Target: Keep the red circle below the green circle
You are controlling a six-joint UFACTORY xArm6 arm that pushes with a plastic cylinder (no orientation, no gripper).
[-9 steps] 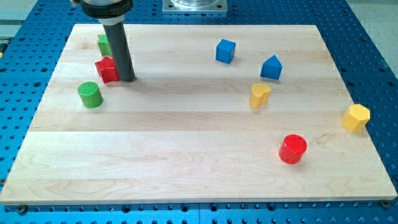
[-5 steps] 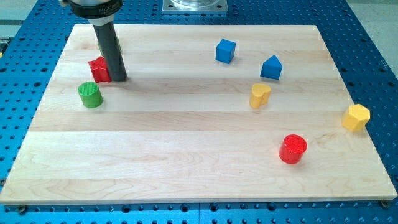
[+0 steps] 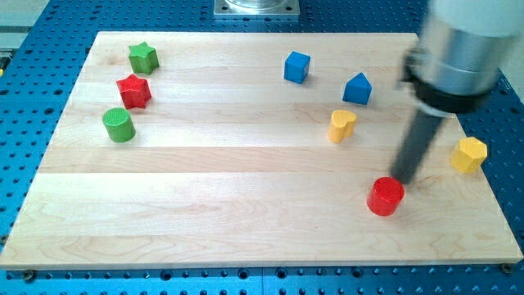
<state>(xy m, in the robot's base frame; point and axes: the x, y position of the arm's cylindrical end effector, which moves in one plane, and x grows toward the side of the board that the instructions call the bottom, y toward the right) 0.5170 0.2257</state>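
The red circle (image 3: 386, 197) lies at the view's lower right. The green circle (image 3: 119, 124) lies at the view's left, higher up in the view than the red circle. My tip (image 3: 400, 179) stands just above and right of the red circle, at or very close to its upper right edge. The rod rises from there up to the right, under the grey arm head.
A red star (image 3: 133, 90) and a green star (image 3: 142, 57) lie above the green circle. A blue cube (image 3: 297, 66), a blue house-shaped block (image 3: 357, 88) and a yellow heart (image 3: 341, 125) lie at the upper middle right. A yellow hexagon (image 3: 469, 155) lies near the board's right edge.
My rod has left the red star at the upper left and crossed the board to the red circle at the lower right. The green star is uncovered. The blocks have hardly moved.
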